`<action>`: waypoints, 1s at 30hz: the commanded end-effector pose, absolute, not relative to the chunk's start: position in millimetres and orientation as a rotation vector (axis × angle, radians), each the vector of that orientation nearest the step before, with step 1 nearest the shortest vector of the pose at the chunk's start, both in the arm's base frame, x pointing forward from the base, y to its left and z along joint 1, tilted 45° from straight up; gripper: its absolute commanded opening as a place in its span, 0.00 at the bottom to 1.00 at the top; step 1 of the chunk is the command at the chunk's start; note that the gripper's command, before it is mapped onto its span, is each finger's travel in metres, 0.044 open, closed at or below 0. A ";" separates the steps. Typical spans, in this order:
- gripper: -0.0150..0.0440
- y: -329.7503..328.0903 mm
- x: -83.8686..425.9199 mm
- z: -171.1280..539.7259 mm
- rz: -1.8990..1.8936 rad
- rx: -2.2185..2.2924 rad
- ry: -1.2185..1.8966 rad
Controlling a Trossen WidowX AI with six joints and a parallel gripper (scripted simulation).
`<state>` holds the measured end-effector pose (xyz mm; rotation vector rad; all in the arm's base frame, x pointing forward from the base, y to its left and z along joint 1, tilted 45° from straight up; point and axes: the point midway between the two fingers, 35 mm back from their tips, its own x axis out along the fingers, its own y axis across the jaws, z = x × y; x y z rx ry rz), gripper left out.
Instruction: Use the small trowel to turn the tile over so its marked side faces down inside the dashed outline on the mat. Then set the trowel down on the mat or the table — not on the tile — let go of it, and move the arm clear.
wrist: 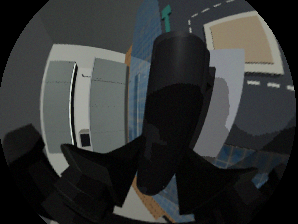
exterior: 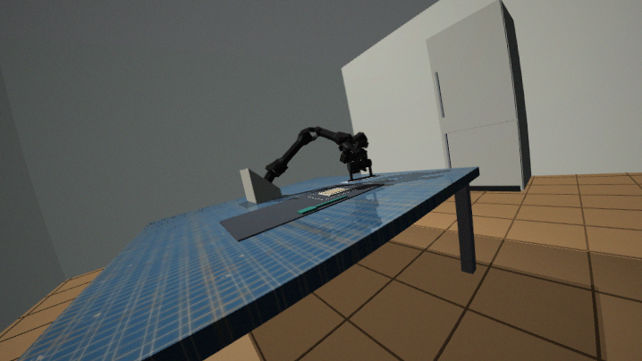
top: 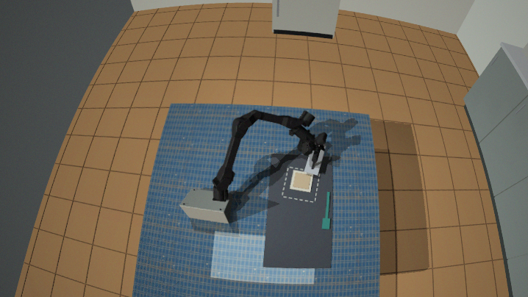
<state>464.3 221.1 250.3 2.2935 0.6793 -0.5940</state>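
The tile (top: 301, 181) (exterior: 333, 191) (wrist: 242, 40) lies flat on the mat (top: 295, 236) (exterior: 265, 220), tan square with cream border facing up. It is inside the dashed outline (top: 289, 167) (wrist: 253, 83). I cannot tell which side is marked. My gripper (top: 316, 155) (exterior: 360, 175) (wrist: 160, 137) is shut on the trowel's black handle. The trowel's pale grey blade (top: 312, 170) (wrist: 231, 75) is low over the mat, beside the tile's far right corner in the top view. Whether it touches the tile or mat is unclear.
A green flat tool (top: 326, 214) (exterior: 314, 208) (wrist: 166, 17) lies near the mat's right edge. The arm's grey base (top: 207, 206) (exterior: 257, 188) stands left of the mat. The blue table (top: 177, 147) has its far edge behind the gripper.
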 end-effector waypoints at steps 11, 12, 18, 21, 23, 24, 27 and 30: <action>0.25 81.3 520.6 112.6 -1.020 2.283 0.453; 0.25 70.6 521.5 103.0 -1.047 2.279 0.441; 0.25 6.3 518.8 45.7 -1.215 2.260 0.370; 0.25 -25.2 512.2 15.9 -1.318 2.269 0.323; 0.25 -45.7 505.8 -3.7 -1.387 2.274 0.290; 0.25 -55.7 502.0 -13.3 -1.422 2.277 0.274; 0.25 -84.7 488.4 -41.9 -1.526 2.285 0.225; 0.25 -111.8 471.5 -69.7 -1.629 2.293 0.176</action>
